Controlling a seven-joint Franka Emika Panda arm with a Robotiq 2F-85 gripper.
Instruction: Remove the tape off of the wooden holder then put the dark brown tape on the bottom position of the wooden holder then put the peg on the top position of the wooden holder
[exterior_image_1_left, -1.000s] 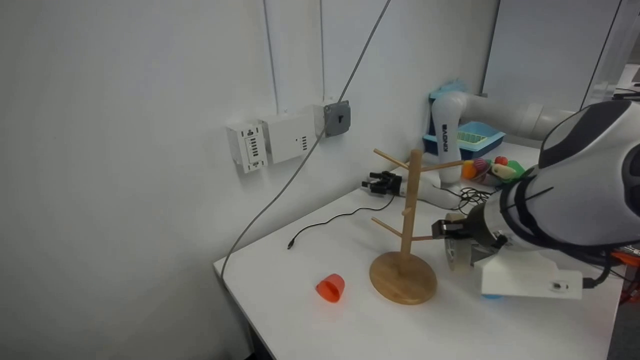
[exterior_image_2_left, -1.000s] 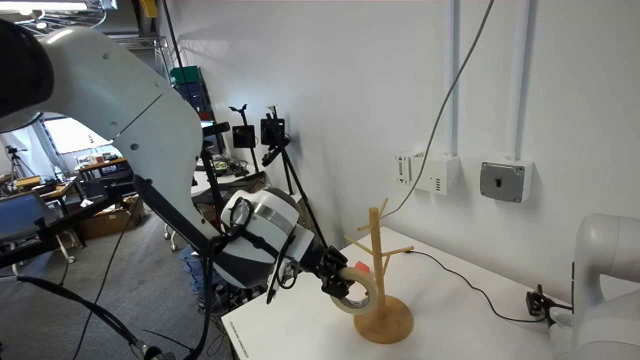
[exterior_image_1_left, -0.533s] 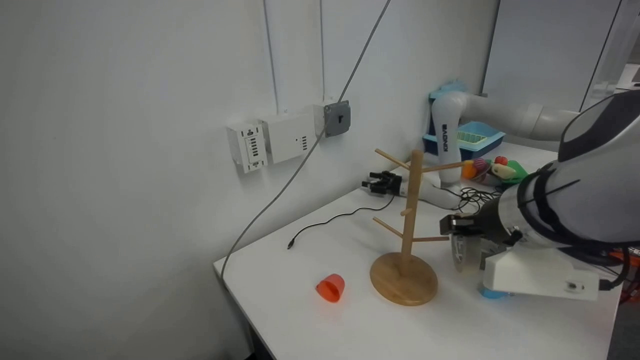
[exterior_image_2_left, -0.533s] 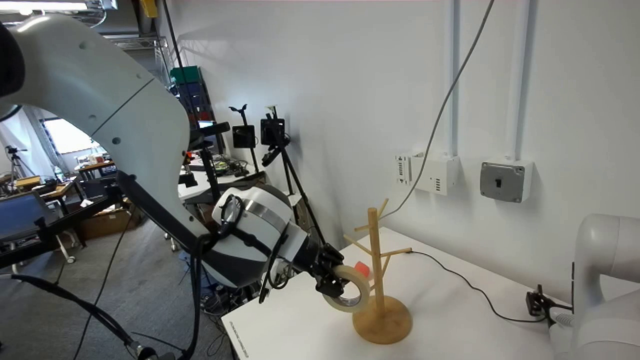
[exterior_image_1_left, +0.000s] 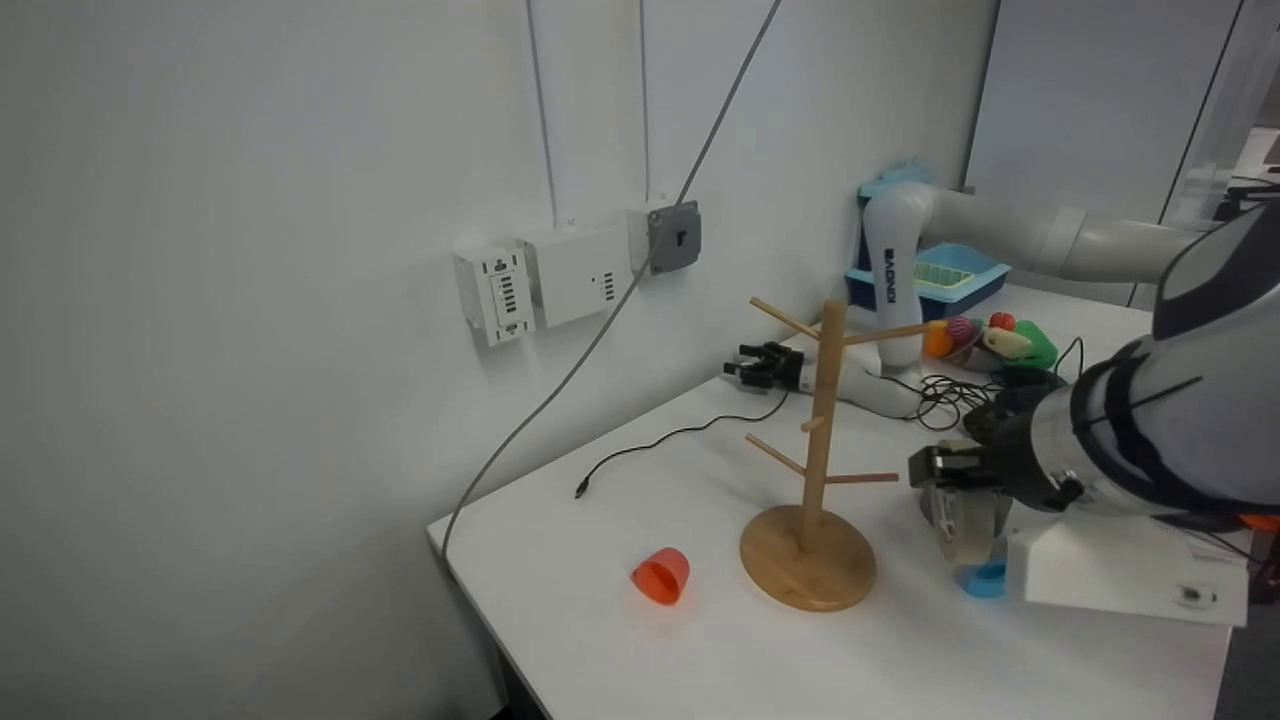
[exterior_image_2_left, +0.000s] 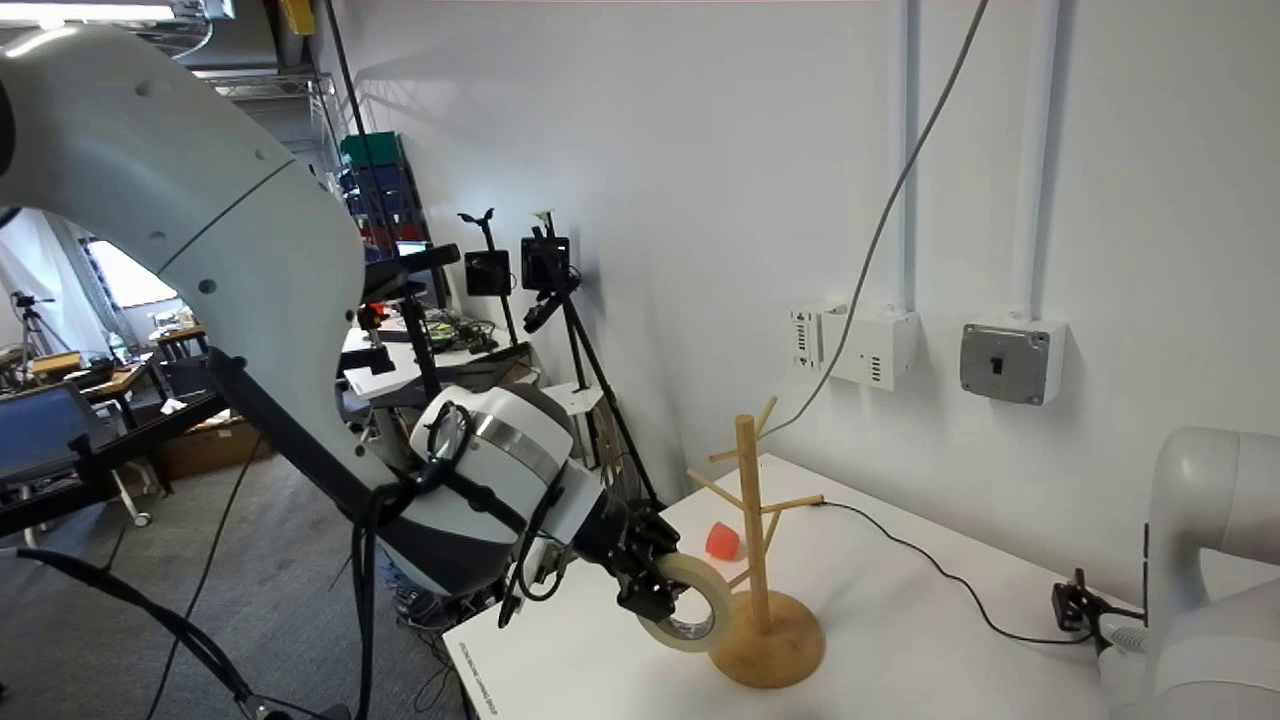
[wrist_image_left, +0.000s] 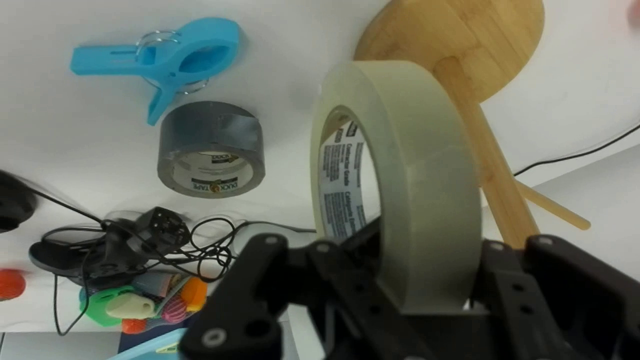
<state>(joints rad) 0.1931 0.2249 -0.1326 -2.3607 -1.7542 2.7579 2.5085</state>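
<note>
Tape (wrist_image_left: 422, 190), the cream-beige ring, is off the wooden holder (exterior_image_1_left: 819, 425) and pinched in the gripper (exterior_image_2_left: 666, 573), whose jaws are closed on its wall, one finger inside the hole and one outside. The ring is on edge, and the wrist view shows printing on its inner core. From the ring there, the holder's round base lies at one o'clock, partly behind it; the dark brown tape (wrist_image_left: 211, 140) sits at nine o'clock; the peg (wrist_image_left: 170, 65), a light blue spring clip, lies at ten o'clock; fruit and vegetable shapes (wrist_image_left: 131, 306) lie at eight o'clock. One leg of the clip ends just beside the dark roll; I cannot tell whether they touch. In an exterior view the holder stands upright on the white table (exterior_image_1_left: 700, 660), an orange cup (exterior_image_1_left: 661, 576) well apart at nine o'clock from its base, the ring at three o'clock from its post, near the tip of a low wooden arm.
</note>
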